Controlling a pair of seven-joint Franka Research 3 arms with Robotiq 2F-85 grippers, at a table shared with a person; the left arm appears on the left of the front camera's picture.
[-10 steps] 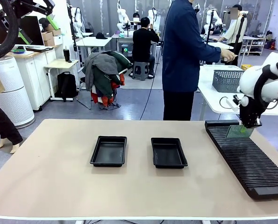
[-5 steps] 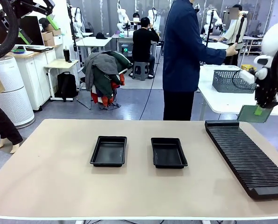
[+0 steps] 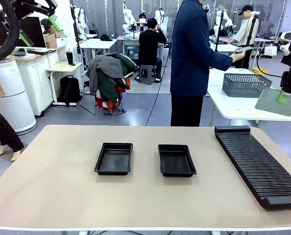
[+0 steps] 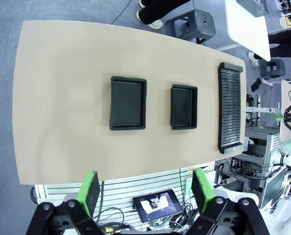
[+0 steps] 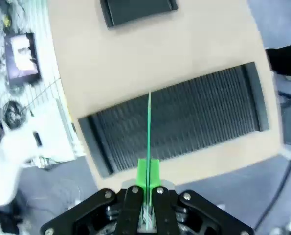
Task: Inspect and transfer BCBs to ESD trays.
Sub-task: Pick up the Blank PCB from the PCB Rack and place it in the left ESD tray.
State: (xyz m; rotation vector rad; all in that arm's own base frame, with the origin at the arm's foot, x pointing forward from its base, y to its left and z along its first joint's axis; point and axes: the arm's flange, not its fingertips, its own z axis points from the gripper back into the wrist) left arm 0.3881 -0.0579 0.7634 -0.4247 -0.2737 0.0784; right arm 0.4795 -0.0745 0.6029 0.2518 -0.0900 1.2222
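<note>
BCB (image 3: pixel 270 102) clamped in right tool (image 5: pixel 148 172) above rack (image 3: pixel 257 166), left tool (image 4: pixel 146 185) spread apart

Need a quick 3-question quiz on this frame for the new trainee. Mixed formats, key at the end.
1. True or false: both ESD trays lie empty on the table.
2. The right end effector is shut on: A) a BCB B) an ESD tray C) nothing.
3. Fill in: the left end effector, high above the table, has its jaws ____.
Key: 1 true; 2 A; 3 open.
</note>
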